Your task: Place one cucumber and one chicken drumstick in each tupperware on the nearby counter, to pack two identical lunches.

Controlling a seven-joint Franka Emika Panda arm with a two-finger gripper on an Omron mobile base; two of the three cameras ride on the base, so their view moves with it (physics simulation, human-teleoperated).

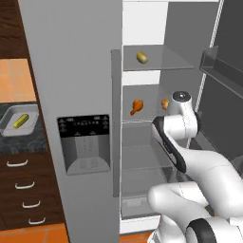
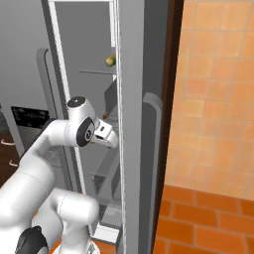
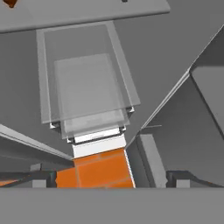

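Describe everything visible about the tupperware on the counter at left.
The tupperware is a shallow rectangular tray, translucent pale grey, with rounded corners and a raised rim. It sits flat on the dark speckled counter, left of the fridge door. One yellow-green cucumber lies diagonally inside it. No drumstick is in it.

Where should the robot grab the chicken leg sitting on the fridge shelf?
Probably around the thick orange-brown end of the chicken drumstick, coming in from the open front of the fridge. It lies on the glass shelf with its thin end pointing down-left; that taper would likely slip. The shelf above leaves little room from overhead. The tool is open, with nothing seen held.
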